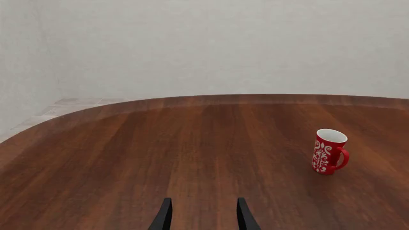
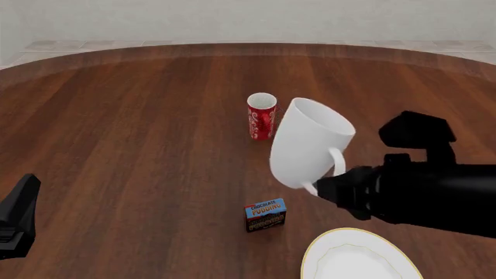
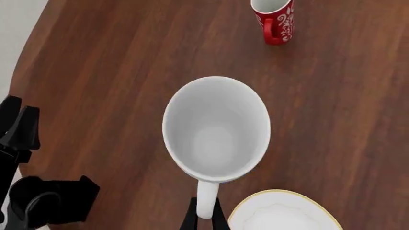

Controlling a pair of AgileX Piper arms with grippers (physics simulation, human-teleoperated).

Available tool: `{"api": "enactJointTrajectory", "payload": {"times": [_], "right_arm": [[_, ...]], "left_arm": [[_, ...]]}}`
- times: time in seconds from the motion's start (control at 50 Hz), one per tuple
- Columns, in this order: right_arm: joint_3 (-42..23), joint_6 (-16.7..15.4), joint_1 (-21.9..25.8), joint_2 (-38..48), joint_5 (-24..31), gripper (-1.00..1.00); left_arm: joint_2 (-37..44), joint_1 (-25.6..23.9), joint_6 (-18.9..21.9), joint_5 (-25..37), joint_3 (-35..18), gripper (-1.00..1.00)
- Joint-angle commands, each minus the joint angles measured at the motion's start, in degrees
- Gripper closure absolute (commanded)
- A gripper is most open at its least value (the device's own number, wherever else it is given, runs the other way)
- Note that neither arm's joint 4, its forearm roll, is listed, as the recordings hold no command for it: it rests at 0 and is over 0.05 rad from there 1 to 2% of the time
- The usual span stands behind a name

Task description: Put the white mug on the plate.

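The white mug [image 2: 306, 145] hangs in the air above the table, tilted, with its mouth up and away from me. My right gripper [image 2: 329, 187] is shut on its loop handle. In the right wrist view I look straight into the white mug [image 3: 216, 129], with the handle pinched in the right gripper [image 3: 204, 215]. The plate [image 2: 356, 258], white with a thin yellowish rim, lies on the table below and to the right of the mug, partly cut off by the front edge of the view. My left gripper [image 1: 204, 216] stands open and holds nothing, low at the far left.
A red mug with a white pattern [image 2: 262, 116] stands upright just behind the white mug. A small chocolate pudding box [image 2: 266, 215] lies left of the plate. The table's curved far edge meets a pale wall.
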State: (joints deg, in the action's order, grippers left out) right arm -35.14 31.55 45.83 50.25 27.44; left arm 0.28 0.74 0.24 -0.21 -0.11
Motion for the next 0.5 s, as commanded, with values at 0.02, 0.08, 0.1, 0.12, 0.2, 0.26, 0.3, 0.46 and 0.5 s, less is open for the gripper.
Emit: {"api": "enactJointTrajectory", "payload": {"times": [0.02, 0.08, 0.1, 0.12, 0.2, 0.26, 0.3, 0.46, 0.5], "right_arm": [[2.3, 0.3, 0.3, -4.0, 2.3, 1.0], [3.5, 0.7, 0.7, -5.0, 2.7, 1.0], [3.5, 0.7, 0.7, -5.0, 2.7, 1.0], [4.2, 0.8, 0.9, -5.5, 2.8, 1.0], [4.8, 0.7, 0.8, -6.5, 3.6, 1.0], [4.9, 0.4, 0.6, -7.5, 4.5, 1.0], [5.0, 0.4, 0.5, -8.0, 4.9, 1.0], [7.3, 0.7, 1.1, -11.2, 6.1, 1.0], [7.8, 0.8, 1.1, -12.2, 6.6, 1.0]], "left_arm": [[0.0, 0.0, 0.0, 0.0, 0.0, -1.0], [0.0, 0.0, 0.0, 0.0, 0.0, -1.0], [0.0, 0.0, 0.0, 0.0, 0.0, -1.0], [0.0, 0.0, 0.0, 0.0, 0.0, -1.0], [0.0, 0.0, 0.0, 0.0, 0.0, -1.0], [0.0, 0.0, 0.0, 0.0, 0.0, -1.0], [0.0, 0.0, 0.0, 0.0, 0.0, -1.0], [0.0, 0.0, 0.0, 0.0, 0.0, -1.0], [0.0, 0.0, 0.0, 0.0, 0.0, -1.0]]}}
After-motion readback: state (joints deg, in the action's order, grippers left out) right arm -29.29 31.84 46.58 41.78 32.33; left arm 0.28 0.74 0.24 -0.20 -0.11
